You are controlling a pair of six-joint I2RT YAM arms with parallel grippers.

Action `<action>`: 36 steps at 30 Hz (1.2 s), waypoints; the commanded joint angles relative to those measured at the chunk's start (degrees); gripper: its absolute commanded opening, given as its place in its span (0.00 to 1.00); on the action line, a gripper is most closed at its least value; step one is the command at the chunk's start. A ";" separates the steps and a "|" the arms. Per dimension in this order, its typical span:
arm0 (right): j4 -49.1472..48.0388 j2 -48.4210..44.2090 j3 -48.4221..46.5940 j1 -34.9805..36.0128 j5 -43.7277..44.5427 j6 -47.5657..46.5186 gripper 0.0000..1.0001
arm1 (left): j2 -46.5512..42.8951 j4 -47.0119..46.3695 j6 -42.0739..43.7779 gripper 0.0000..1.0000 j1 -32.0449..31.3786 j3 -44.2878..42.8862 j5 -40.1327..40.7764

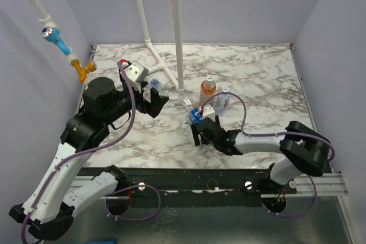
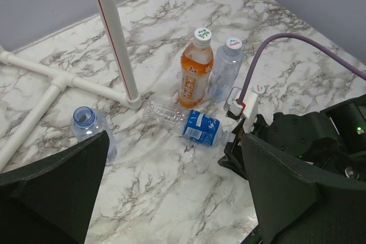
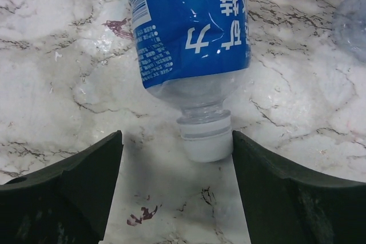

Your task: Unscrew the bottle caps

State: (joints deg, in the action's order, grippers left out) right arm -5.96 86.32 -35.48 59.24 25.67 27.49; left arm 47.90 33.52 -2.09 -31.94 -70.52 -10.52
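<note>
A clear bottle with a blue label [image 3: 189,27] lies on its side on the marble table, its white cap [image 3: 206,141] pointing at my right gripper [image 3: 177,164]. That gripper is open, the cap sits between its fingers, close against the right one. The same bottle shows in the top view [image 1: 196,114] and the left wrist view [image 2: 200,127]. The orange bottle [image 2: 194,72] and a clear bottle [image 2: 225,70] stand upright behind it, both capped. A fourth clear bottle [image 2: 88,127] stands uncapped by my left gripper [image 2: 171,198], which is open and empty above the table.
A white pipe post [image 2: 117,38] rises from a white pipe frame [image 2: 40,72] on the table behind the bottles. A purple cable [image 2: 286,41] loops over the right arm. Purple walls close in the table's back and sides.
</note>
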 commanded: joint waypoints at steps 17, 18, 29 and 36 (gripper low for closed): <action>-2.11 -10.11 -3.10 0.00 -9.90 -6.44 0.29 | -2.46 0.63 15.25 0.99 0.30 2.47 -8.34; -1.03 -11.71 -4.27 0.00 -13.16 -7.81 0.29 | -3.06 0.22 18.76 0.99 0.30 2.70 -9.45; 20.25 -15.45 -26.92 0.00 -35.69 -15.34 0.28 | -7.55 -1.73 53.42 0.99 0.33 2.29 -18.50; 30.97 -11.59 -39.94 0.00 -37.88 -20.54 0.26 | -13.96 0.23 81.31 0.99 0.30 11.81 -21.63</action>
State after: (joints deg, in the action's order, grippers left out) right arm 15.44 72.93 -70.78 59.18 -8.54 11.40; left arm 36.18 32.32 58.81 -31.94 -62.85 -27.64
